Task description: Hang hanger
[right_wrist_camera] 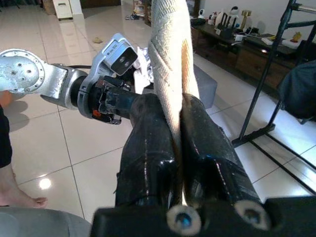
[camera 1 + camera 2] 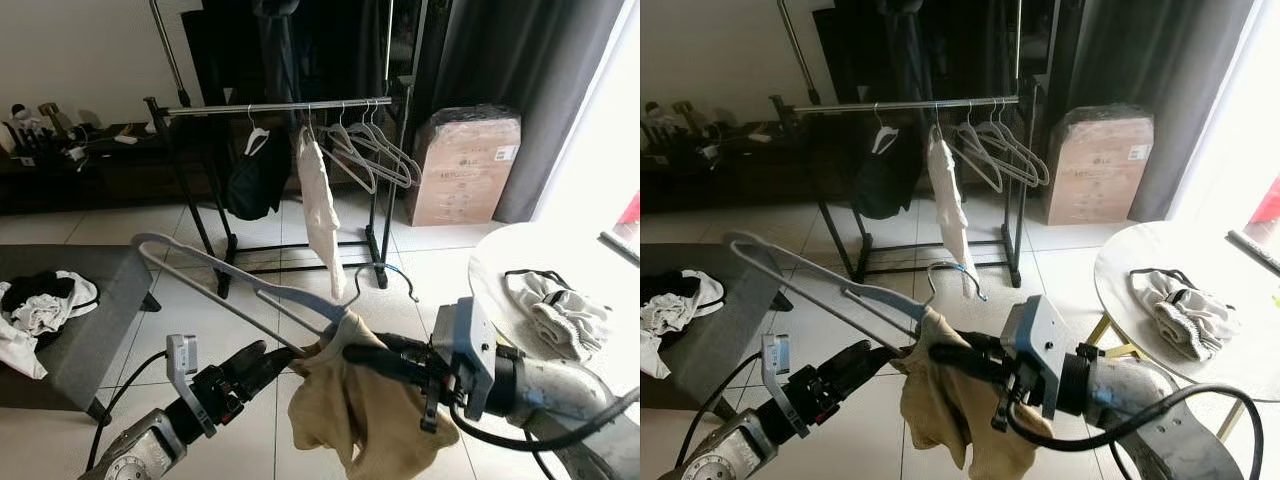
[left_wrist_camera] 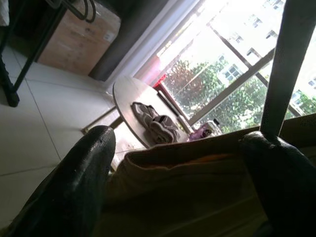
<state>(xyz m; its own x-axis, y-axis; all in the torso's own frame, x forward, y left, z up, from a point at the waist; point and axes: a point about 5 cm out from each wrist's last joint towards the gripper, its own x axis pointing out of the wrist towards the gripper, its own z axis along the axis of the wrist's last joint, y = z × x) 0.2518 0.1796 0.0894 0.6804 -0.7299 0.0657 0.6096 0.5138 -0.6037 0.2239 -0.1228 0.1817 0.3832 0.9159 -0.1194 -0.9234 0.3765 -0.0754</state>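
So the robot is standing back from the clothes rack [image 2: 290,104], which sits up at 12 o'clock with a few empty hangers, a white garment and a dark one already on the rail. The grey hanger [image 2: 215,270] it's meant to hang is down at about 7 o'clock in the left eye view, held out in front, well apart from the rack. The left claw [image 2: 268,361] has its fingers either side of the hanger's lower bar and the tan cloth; the left wrist view shows the two fingers [image 3: 74,182] spread with cloth between them, so they look apart more than clamped. The right claw [image 1: 178,133] is pinched together on a fold of the tan garment [image 2: 360,410], probably to keep the cloth from sliding off while the other claw is open. At 3 o'clock a round white table [image 2: 520,250] carries a crumpled light garment [image 2: 555,305]. The robot likely has to walk closer before hooking on.
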